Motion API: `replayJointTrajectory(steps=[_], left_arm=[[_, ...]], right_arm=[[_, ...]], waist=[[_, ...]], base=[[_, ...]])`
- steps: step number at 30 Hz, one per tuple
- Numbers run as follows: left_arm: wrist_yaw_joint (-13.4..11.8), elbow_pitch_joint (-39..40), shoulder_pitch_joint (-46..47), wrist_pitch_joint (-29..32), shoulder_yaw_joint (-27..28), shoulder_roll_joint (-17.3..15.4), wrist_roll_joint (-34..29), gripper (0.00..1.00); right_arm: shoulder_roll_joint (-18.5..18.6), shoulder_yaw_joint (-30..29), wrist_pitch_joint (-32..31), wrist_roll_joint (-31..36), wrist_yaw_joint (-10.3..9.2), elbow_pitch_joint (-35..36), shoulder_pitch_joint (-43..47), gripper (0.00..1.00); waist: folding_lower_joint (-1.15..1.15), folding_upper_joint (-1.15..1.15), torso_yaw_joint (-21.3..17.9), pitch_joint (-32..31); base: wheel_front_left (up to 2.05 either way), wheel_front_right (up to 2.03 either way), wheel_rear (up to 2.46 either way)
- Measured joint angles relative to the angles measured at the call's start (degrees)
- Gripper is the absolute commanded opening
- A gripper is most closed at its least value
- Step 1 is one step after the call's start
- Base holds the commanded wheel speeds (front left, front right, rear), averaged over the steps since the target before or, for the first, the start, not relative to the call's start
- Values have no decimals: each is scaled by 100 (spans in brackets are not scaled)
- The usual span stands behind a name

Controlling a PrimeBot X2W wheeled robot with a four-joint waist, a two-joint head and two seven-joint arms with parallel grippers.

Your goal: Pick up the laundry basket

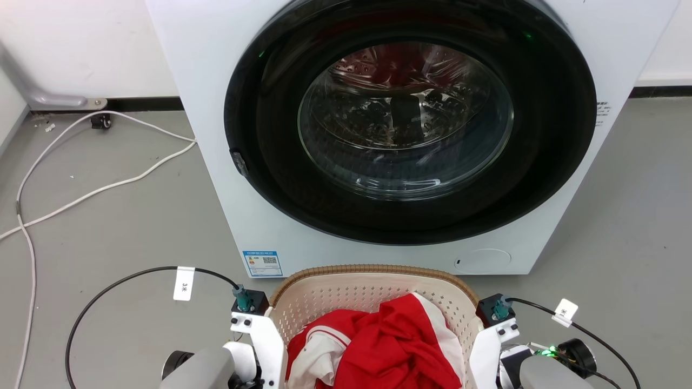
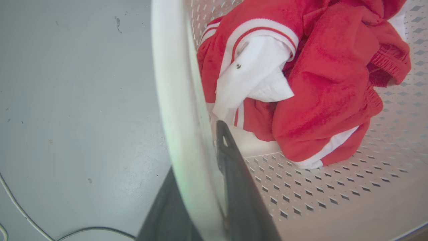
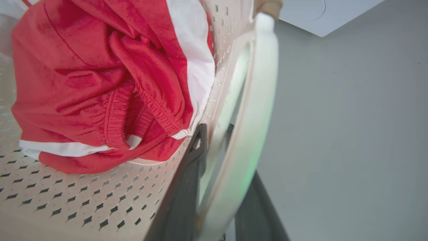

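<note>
The laundry basket (image 1: 373,268), cream and perforated with a brown woven rim, sits low in the head view in front of the washing machine. Red and white clothes (image 1: 389,346) lie heaped in it. My left gripper (image 2: 197,150) straddles the basket's white left handle (image 2: 177,100), one dark finger inside the wall and one outside, shut on it. On the opposite side, my right gripper (image 3: 215,134) clamps the white right handle (image 3: 260,83) the same way. In the head view both white wrists (image 1: 259,335) (image 1: 489,340) flank the basket, and the fingers are hidden below them.
A white front-loading washing machine (image 1: 216,162) with a dark round door (image 1: 405,119), closed, stands directly behind the basket. White cables (image 1: 108,186) trail over the grey floor at the left. Black cables (image 1: 108,286) loop from both wrists. Bare floor lies on both sides.
</note>
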State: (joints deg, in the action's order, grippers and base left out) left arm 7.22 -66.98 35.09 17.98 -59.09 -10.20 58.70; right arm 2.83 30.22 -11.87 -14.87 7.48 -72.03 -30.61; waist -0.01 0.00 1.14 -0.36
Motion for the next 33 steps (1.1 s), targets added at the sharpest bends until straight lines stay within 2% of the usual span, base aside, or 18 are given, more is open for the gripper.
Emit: replayJointTrajectory(steps=[10, 33], left_arm=[[0, 18, 36, 376, -159, -79, 276, 0], [9, -96, 36, 358, -465, -58, 560, 0]], right_arm=[[49, 643, -188, -688, -8, 26, -32, 0], [221, 1658, -230, -1714, -8, 86, -76, 0]], waist=[[1, 0, -18, -129], [1, 0, -22, -275]], base=[[0, 0, 0], [0, 0, 0]])
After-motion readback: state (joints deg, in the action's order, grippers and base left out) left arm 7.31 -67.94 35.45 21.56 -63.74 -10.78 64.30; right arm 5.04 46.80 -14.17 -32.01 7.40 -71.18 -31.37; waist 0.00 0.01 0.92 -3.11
